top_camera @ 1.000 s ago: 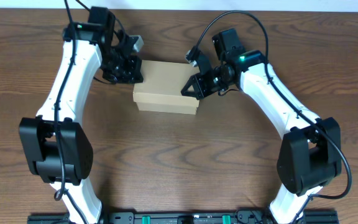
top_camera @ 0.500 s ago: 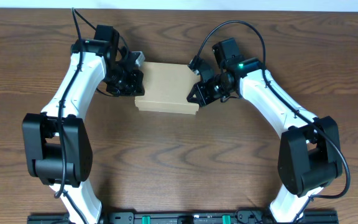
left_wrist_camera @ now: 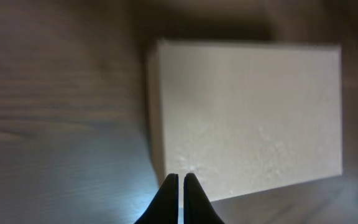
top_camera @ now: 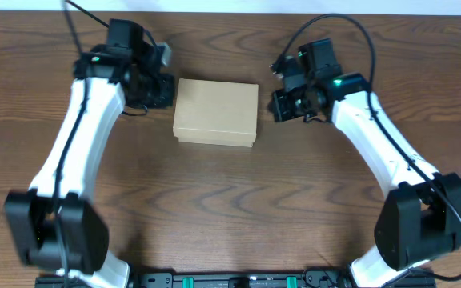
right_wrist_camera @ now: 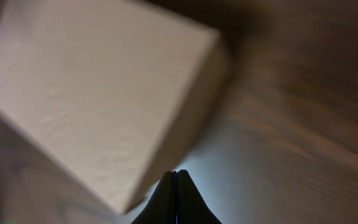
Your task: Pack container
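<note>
The container (top_camera: 216, 110) is a plain tan cardboard box with its lid closed, lying flat on the wooden table at the back middle. It also shows in the left wrist view (left_wrist_camera: 247, 109) and the right wrist view (right_wrist_camera: 98, 93). My left gripper (top_camera: 160, 90) is shut and empty, just off the box's left side. In its own view the fingertips (left_wrist_camera: 181, 178) hover at the box's near corner. My right gripper (top_camera: 278, 104) is shut and empty, a little right of the box. In its own view the fingertips (right_wrist_camera: 174, 175) are over bare table beside the box edge.
The wooden table (top_camera: 230, 200) stretches in front of the box. A black rail (top_camera: 230, 280) runs along the front edge between the two arm bases. The table's back edge lies just beyond the arms.
Both grippers have drawn back from the box sides, the left one to the left and the right one to the right. The box now lies squarer to the table.
</note>
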